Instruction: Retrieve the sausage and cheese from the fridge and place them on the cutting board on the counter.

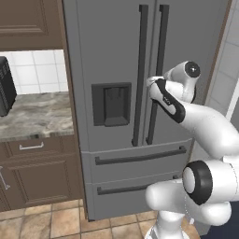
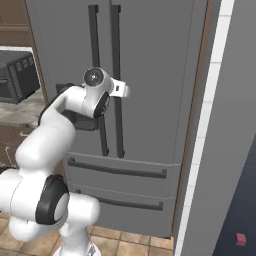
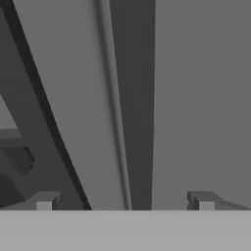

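With both doors shut, the fridge [image 1: 116, 56] shows two long dark handles side by side, one dispenser recess [image 1: 111, 104] and two drawers stacked at the bottom, each with its own bar. One pincer [image 3: 125, 202] is up close against the door front, spread wide – in the hand view its two fingertips [image 3: 45, 201] sit far apart with the right door's handle [image 3: 131, 103] running up between them, not touching either tip that I can see. The other handle [image 3: 39, 98] slants past off to one side of the pincer.

From the left base view the pincer sits about level with the middle of the handles, and the dispenser is off to its left and a bit lower. Further left, past the fridge's edge, there's one stretch of stone counter [image 1: 32, 116] over brown drawers, with one dark appliance [image 1: 5, 86] at its far end – plenty of bare top there. To the right of the pincer the fridge ends against a brown panel and a pale wall [image 2: 220, 150], so that side is tight.
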Motion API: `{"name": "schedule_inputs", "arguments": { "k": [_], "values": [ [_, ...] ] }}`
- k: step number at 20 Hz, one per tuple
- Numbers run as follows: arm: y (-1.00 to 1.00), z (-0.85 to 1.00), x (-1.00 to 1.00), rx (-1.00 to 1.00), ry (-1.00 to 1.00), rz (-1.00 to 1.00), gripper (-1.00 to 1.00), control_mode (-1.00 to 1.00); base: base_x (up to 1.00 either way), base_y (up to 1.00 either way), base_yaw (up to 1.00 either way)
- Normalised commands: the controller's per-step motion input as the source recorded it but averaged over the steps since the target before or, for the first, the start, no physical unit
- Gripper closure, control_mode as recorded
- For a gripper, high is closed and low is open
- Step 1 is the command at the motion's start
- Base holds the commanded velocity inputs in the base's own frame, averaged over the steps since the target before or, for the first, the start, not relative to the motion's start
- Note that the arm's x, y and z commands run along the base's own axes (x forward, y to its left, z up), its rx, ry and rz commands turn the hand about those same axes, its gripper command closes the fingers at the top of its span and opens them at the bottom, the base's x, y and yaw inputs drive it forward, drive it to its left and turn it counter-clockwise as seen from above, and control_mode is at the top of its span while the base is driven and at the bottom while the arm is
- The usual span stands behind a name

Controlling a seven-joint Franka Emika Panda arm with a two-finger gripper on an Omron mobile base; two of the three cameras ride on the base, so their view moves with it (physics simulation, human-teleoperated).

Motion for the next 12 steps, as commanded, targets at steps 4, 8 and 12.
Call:
{"name": "schedule_inputs", "arguments": {
  "k": [4,8,12],
  "values": [
    [0.00,0.00,0.54,0.00,-0.02,0.00,-1.00,-1.00,0.00,0.00,0.00],
    [-0.13,0.00,0.47,0.00,-0.01,0.00,-1.00,-1.00,0.00,0.00,0.00],
    [-0.14,-0.03,0.52,0.00,-0.03,0.00,-1.00,-1.00,0.00,0.00,0.00]
  ]
}}
